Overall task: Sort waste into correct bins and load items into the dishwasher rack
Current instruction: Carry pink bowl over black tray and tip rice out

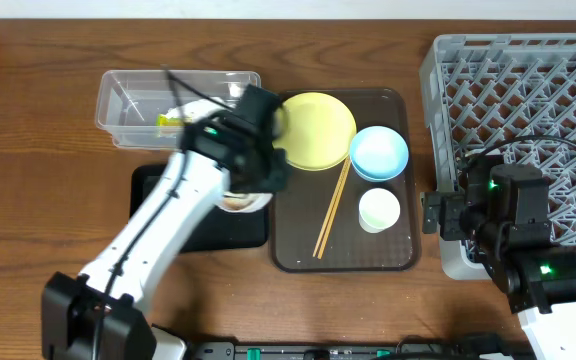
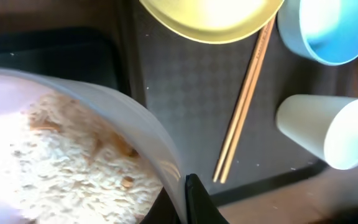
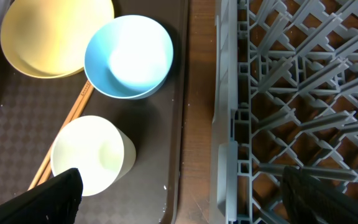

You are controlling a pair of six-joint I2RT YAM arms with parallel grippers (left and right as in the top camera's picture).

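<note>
- 2 arms are over the table; the left gripper [image 1: 248, 182] is closed on the rim of the white bowl [image 2: 126, 115], with 1 dark finger [image 2: 197, 199] showing against the bowl's outer wall.
- The white bowl is held tilted above the right end of the black tray [image 1: 153, 190], just left of the brown serving tray [image 1: 298, 255].
- Rice [image 2: 73, 165] fills much of the bowl, with a few tan bits mixed in.
- The clear tub [image 1: 128, 95] sits far of the black tray, and the green-yellow wrapper [image 1: 172, 119] lies inside it.
- On the serving tray, the yellow plate [image 1: 316, 130] is at the far left, and the light blue bowl [image 1: 379, 153] is just beside it on the right.
- 1 pair of wooden chopsticks [image 1: 331, 212] lies slanted from under the plate's near edge toward the tray's near side.
- The white cup [image 1: 379, 210] stands upright, near of the blue bowl and right of the chopsticks.
- The right gripper [image 1: 432, 214] hangs between the serving tray and the grey rack [image 1: 528, 90], its jaws spread wide and holding nothing.
</note>
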